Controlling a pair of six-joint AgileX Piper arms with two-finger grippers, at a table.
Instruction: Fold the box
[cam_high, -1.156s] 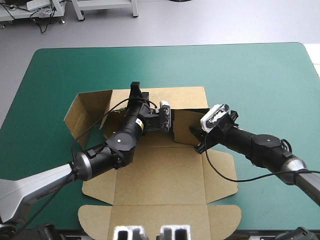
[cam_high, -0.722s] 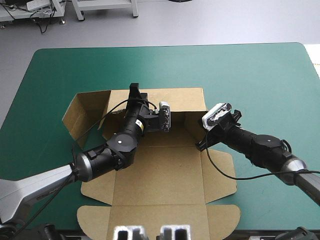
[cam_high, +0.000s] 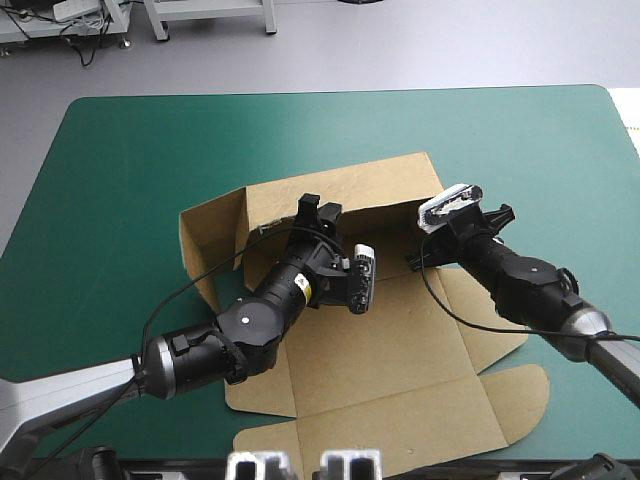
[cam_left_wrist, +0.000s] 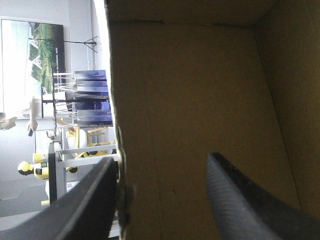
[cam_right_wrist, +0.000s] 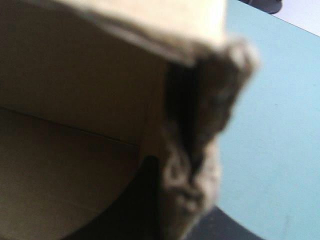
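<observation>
The left arm reaches in from the near left corner, forearm slanting over the box's floor, and the left gripper (cam_high: 320, 208) sits at the top edge of the raised far wall (cam_high: 365, 188). In the left wrist view its black fingers (cam_left_wrist: 85, 205) stand apart, one outside the wall and one inside, the board's edge between them. The right arm comes from the near right, and the right gripper (cam_high: 415, 262) is at the right end of that wall. In the right wrist view its fingers are close together on a crumpled corner of board (cam_right_wrist: 192, 165) — clamped on it, as far as the blur allows.

The box (cam_high: 380, 340) lies open in the middle of the table, far wall and the side flaps at its two ends standing, the rest flat. Earlier it sat square to the table; now it is turned, its right far corner swung farther away and its left end nearer, and the whole sheet has shifted right. The left gripper has moved right and nearer with it, and the right gripper a little farther.

The near flap (cam_high: 400, 435) lies close to the table's near edge — little room there. The teal-green cover (cam_high: 120, 160) is bare at far, left and far right, well apart from the board.
</observation>
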